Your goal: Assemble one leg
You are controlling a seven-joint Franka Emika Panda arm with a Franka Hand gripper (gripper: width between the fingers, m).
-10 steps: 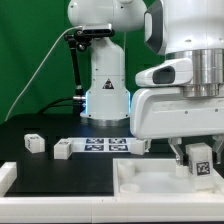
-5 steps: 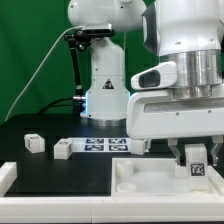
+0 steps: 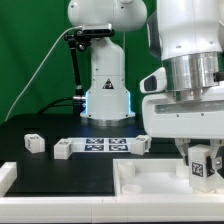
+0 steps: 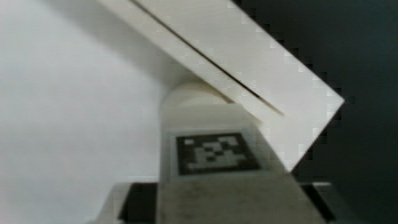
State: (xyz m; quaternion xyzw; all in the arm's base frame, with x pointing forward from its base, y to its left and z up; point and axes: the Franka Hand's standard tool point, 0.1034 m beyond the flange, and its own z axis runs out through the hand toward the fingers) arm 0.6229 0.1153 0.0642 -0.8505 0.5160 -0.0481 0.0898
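Observation:
My gripper [image 3: 203,162] is shut on a leg [image 3: 201,164], a small white block with a black-and-white tag on its face. It holds the leg over the large white tabletop piece [image 3: 150,182] at the exterior view's right. In the wrist view the leg [image 4: 217,135] runs out from between the jaws, its square end close to the tabletop piece's corner [image 4: 267,85]. Two more legs [image 3: 34,143] [image 3: 64,149] lie on the black table at the exterior view's left.
The marker board [image 3: 105,145] lies flat behind the tabletop piece, with another small white block [image 3: 139,144] at its end. A white rail [image 3: 6,175] sits at the front left. The arm's base [image 3: 106,80] stands at the back.
My gripper, with the leg in it, has shifted a little toward the exterior view's right. The other parts have not moved.

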